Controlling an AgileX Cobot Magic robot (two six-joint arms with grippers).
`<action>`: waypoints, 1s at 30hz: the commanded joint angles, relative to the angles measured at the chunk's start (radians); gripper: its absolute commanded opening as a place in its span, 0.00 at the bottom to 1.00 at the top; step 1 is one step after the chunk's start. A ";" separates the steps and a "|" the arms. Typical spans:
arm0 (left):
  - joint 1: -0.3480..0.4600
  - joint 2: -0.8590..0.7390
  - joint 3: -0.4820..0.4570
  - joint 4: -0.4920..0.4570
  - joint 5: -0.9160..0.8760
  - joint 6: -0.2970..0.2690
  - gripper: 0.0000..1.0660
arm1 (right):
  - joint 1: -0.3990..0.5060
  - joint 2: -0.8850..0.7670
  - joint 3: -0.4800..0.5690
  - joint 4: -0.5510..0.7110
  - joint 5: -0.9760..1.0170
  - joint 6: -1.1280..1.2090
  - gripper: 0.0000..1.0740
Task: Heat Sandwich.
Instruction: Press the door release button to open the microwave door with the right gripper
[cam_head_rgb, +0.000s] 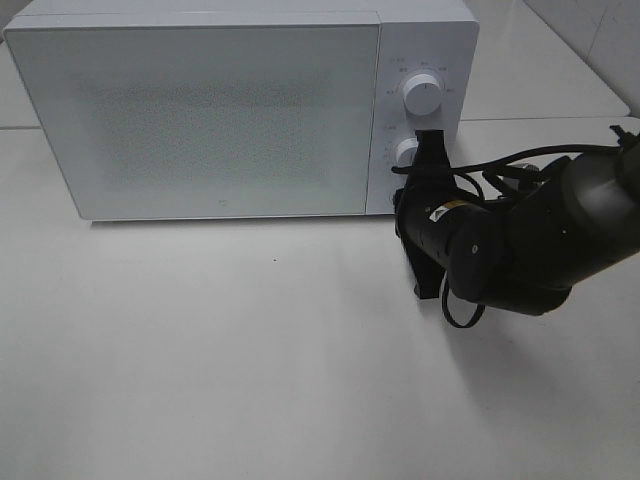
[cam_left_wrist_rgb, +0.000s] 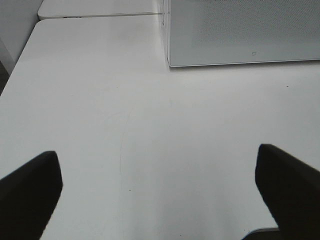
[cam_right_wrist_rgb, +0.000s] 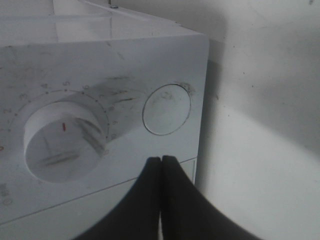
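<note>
The white microwave (cam_head_rgb: 200, 110) stands at the back of the table with its door closed; the sandwich is not in view. My right gripper (cam_head_rgb: 431, 140) is shut and empty, with its tips at the control panel beside the lower knob (cam_head_rgb: 405, 152), below the upper knob (cam_head_rgb: 422, 95). In the right wrist view the shut tips (cam_right_wrist_rgb: 161, 160) sit just in front of the panel, just below a round button in the picture, with a dial knob (cam_right_wrist_rgb: 65, 142) to the left. My left gripper (cam_left_wrist_rgb: 160, 200) is open and empty over bare table, away from the microwave's corner (cam_left_wrist_rgb: 240, 30).
The white table (cam_head_rgb: 250, 360) stretches in front of the microwave. The right arm's black body and cables (cam_head_rgb: 520, 240) hang over the right side. A table seam (cam_left_wrist_rgb: 100, 15) runs behind the microwave on the left.
</note>
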 joint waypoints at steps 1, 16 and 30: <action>0.002 -0.025 0.004 0.002 -0.014 -0.005 0.95 | -0.028 0.017 -0.042 -0.023 0.029 0.009 0.00; 0.002 -0.025 0.004 0.001 -0.014 -0.005 0.95 | -0.050 0.076 -0.100 -0.018 0.053 0.008 0.00; 0.002 -0.025 0.004 0.001 -0.014 -0.005 0.95 | -0.055 0.092 -0.116 -0.001 0.009 0.000 0.01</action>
